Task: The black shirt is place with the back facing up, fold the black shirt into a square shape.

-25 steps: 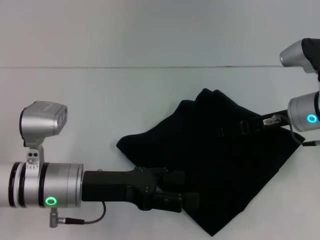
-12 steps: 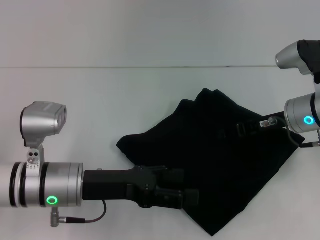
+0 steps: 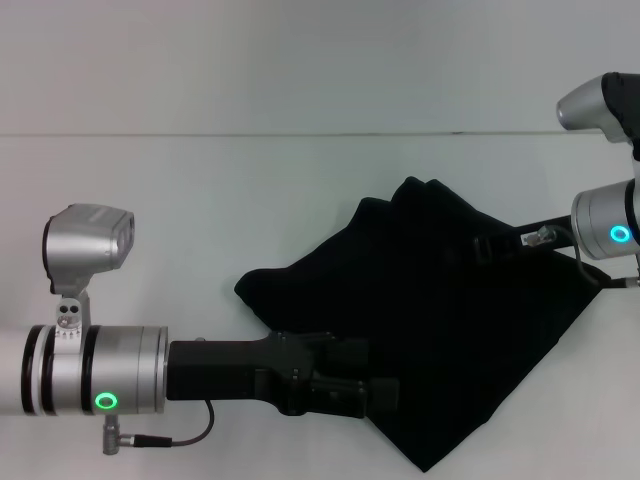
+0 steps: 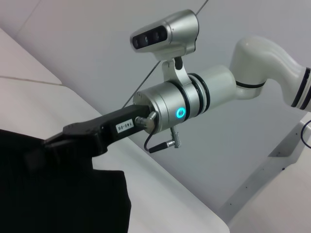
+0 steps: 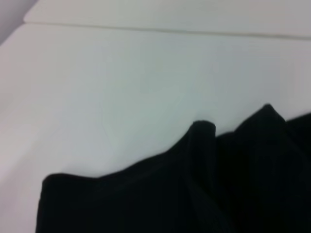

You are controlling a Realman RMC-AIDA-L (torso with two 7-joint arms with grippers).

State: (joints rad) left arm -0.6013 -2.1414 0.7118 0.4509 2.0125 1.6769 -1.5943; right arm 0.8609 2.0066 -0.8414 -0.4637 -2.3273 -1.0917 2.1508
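The black shirt is bunched into a rough diamond with folds peaking at its far side. My left gripper reaches in from the left and is open over the shirt's near left edge. My right gripper comes in from the right over the shirt's far right part. In the left wrist view the right gripper has its tips buried in the black shirt, whose cloth lies on the table. The right wrist view shows folds of the black shirt over the white table.
The white table stretches bare to the left of and beyond the shirt, with a seam line across its far part. The table's edge runs close behind the right arm.
The right arm rose slightly as its gripper closed. The left arm and the shirt's outline hardly moved.
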